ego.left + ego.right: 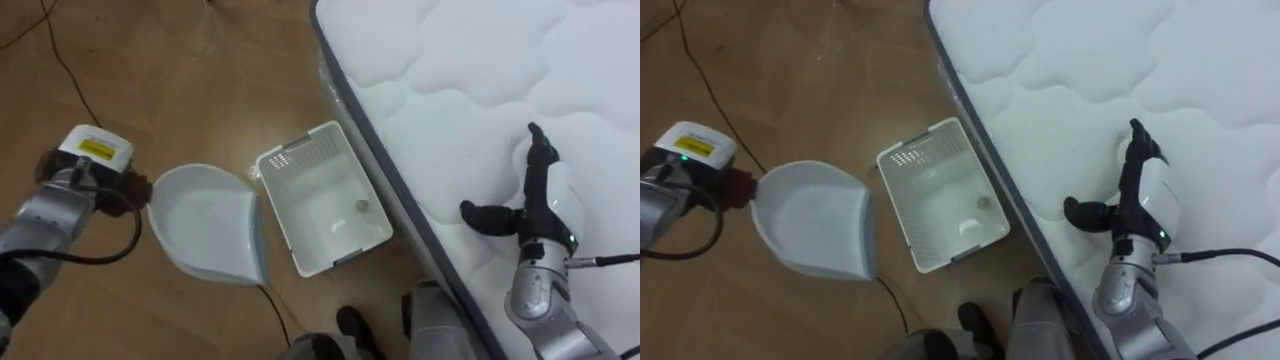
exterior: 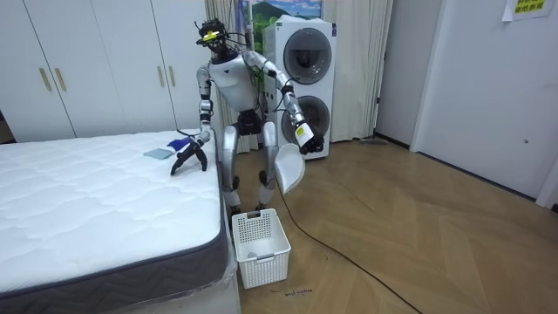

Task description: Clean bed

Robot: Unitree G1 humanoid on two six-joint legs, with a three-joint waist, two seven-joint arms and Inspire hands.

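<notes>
One white plastic dustpan (image 1: pixel 205 228) is gripped by the left hand (image 1: pixel 108 192); the right hand (image 1: pixel 546 198) is spread over one white quilted mattress (image 1: pixel 450 60).

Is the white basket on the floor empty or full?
Almost empty. The basket holds one small round thing on its bottom; the rest of the inside looks bare.
</notes>
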